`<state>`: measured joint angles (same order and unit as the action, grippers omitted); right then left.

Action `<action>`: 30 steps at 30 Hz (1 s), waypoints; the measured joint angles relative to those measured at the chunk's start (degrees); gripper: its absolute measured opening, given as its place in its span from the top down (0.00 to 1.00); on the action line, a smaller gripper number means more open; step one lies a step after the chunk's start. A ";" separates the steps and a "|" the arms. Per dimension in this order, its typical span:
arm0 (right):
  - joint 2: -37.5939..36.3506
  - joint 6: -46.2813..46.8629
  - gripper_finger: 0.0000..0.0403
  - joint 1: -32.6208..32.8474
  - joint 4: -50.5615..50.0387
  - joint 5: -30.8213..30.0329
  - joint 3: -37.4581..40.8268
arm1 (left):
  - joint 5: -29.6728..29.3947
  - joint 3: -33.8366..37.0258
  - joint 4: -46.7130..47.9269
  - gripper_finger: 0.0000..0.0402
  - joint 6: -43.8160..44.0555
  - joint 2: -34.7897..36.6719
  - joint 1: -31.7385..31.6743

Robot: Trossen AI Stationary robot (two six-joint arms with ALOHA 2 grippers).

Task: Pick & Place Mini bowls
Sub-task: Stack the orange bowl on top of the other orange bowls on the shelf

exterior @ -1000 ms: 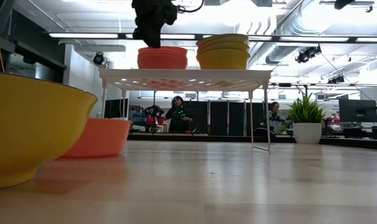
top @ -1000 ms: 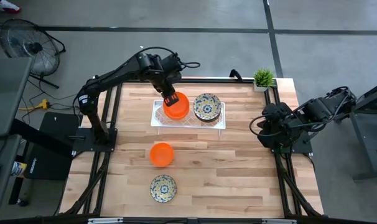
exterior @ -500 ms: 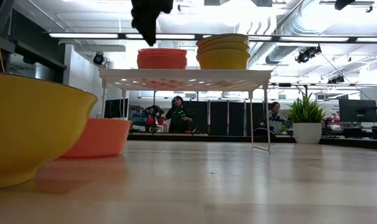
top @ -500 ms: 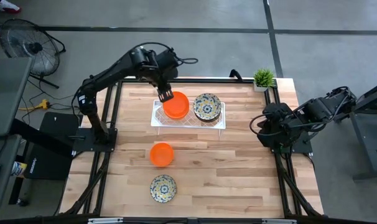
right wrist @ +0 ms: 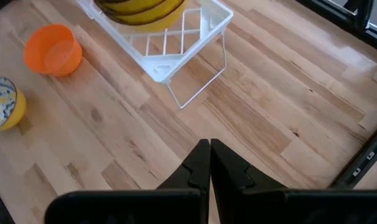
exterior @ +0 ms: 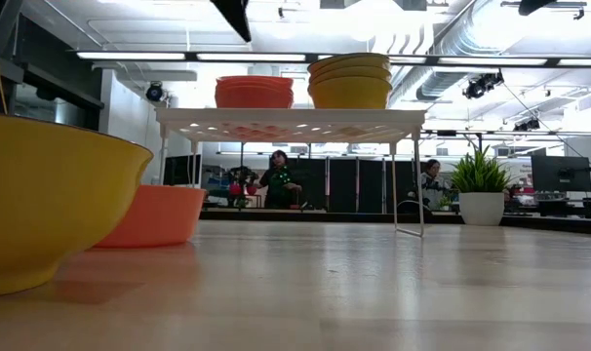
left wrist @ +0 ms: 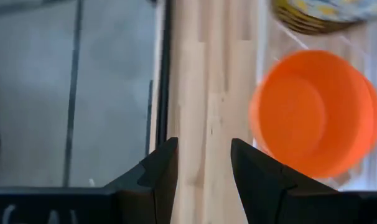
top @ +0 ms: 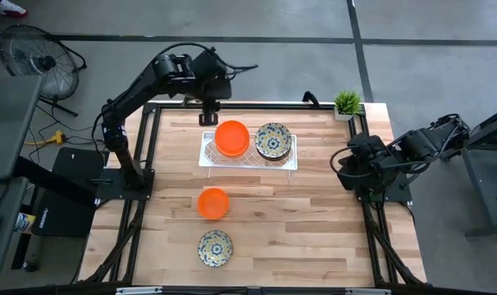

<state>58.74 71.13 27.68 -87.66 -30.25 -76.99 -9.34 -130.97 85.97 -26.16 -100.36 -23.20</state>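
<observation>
Two bowl stacks on the tray [top: 207, 157], two bowls [top: 213, 203] loose; left gripper [top: 208, 120] open, empty, right gripper [top: 340, 168] closed.

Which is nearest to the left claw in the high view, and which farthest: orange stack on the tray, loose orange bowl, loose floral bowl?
From the left claw:
1. Orange stack, on the tray.
2. Loose orange bowl, mid-table.
3. Loose floral bowl, near the table's front edge.

Orange-red bowls [top: 232, 138], blue-yellow floral bowls [top: 273, 140], white tray [top: 209, 158].
</observation>
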 joint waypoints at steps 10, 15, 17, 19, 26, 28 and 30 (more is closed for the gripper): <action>0.00 2.01 1.00 0.00 0.00 -1.39 0.00 | 3.71 6.42 -2.15 0.64 -21.00 0.00 -0.04; 0.00 2.40 1.00 0.00 0.00 -1.78 0.00 | 7.34 11.28 -6.38 0.64 -21.17 0.00 -0.55; 0.00 2.42 1.00 0.00 0.00 -1.78 0.00 | 8.08 12.02 -6.40 0.64 -21.18 -0.04 -0.94; 0.00 2.45 1.00 0.02 0.00 -1.78 0.00 | 8.24 12.62 -6.65 0.64 -21.19 -0.02 -0.98; 0.00 2.55 1.00 0.00 0.00 -1.77 0.00 | 11.96 14.48 -7.04 0.64 -19.17 -0.02 -0.79; 0.00 2.60 1.00 0.01 0.00 -1.76 0.00 | 12.12 14.59 -7.00 0.64 -18.60 -0.02 -0.79; 0.00 2.60 1.00 0.00 0.00 -1.80 0.00 | 12.13 14.57 -7.04 0.64 -18.53 -0.02 -0.79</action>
<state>58.74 73.73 27.68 -87.66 -32.05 -76.99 2.79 -116.40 78.94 -44.70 -100.38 -23.99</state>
